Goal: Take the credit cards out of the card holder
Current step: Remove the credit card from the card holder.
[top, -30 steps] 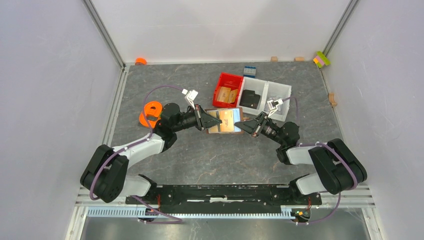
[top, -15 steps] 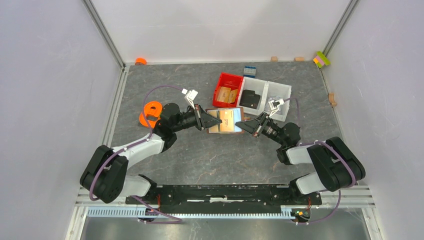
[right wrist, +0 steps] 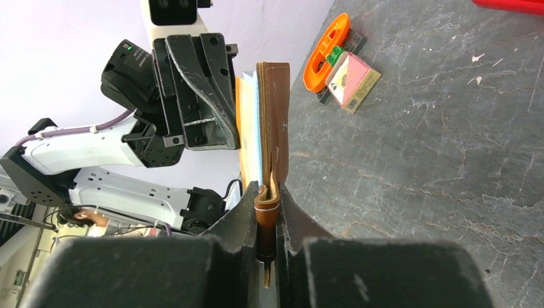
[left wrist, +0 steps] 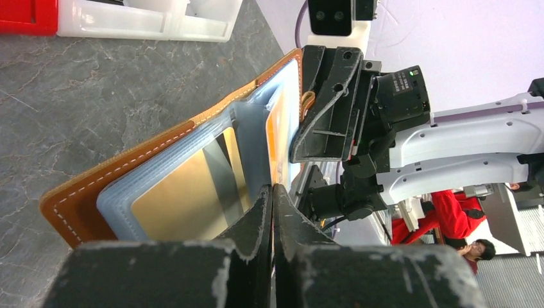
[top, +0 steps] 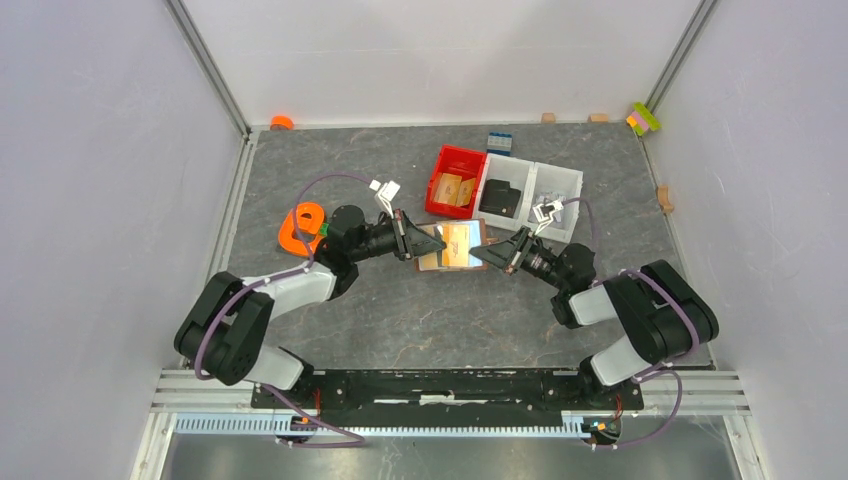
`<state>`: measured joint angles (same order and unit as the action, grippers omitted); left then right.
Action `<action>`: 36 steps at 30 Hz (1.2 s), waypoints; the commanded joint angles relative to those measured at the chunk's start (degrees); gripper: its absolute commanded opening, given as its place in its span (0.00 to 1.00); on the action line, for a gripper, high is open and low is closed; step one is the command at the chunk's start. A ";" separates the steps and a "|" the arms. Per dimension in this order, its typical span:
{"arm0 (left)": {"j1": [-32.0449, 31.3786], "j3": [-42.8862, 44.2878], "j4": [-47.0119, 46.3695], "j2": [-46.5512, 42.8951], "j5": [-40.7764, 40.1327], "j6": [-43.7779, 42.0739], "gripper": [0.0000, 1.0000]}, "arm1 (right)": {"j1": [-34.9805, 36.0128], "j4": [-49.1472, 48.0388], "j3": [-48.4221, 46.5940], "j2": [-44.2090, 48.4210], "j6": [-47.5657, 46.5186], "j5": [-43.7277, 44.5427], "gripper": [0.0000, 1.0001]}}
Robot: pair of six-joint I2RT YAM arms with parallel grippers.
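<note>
The brown leather card holder (top: 452, 245) hangs above the table between my two grippers, lying roughly level, open side up. My right gripper (right wrist: 267, 186) is shut on its strap tab (right wrist: 266, 204). In the left wrist view the holder (left wrist: 96, 189) lies open, showing pale blue sleeves (left wrist: 253, 125) and a tan card (left wrist: 183, 196) inside one. An orange card (left wrist: 277, 138) stands edge-on from the sleeves. My left gripper (left wrist: 272, 187) is shut on that card's near edge. From above, the left gripper (top: 413, 243) and right gripper (top: 488, 252) face each other across the holder.
A red bin (top: 456, 180) and two white bins (top: 530, 190) stand just behind the holder, a black item (top: 499, 199) in one. An orange ring-shaped piece (top: 303, 225) and a small patterned box (right wrist: 354, 80) lie to the left. A blue block (top: 499, 141) sits farther back.
Both arms have swung slightly inward and both grippers have sunk a little. The holder stays held between them at nearly the same spot.
</note>
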<state>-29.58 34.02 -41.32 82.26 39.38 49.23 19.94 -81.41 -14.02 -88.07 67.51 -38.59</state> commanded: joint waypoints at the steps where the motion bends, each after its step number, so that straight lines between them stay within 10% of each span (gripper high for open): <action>1: 0.22 1.56 -6.34 -0.83 2.49 2.59 0.02 | -0.26 -3.63 -1.68 -0.59 1.24 -0.70 0.00; 30: 0.40 3.49 -15.90 8.31 8.33 11.58 0.23 | -0.62 -5.25 -1.19 -0.74 2.11 -0.79 0.00; 36: 0.31 3.69 -16.16 8.82 8.61 11.94 0.05 | -0.67 -5.77 -1.05 -0.70 2.45 -0.79 0.00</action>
<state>-29.21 35.64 -53.12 90.80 45.58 59.02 19.38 -82.32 -14.02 -88.73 69.41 -38.98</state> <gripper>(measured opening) 0.125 0.105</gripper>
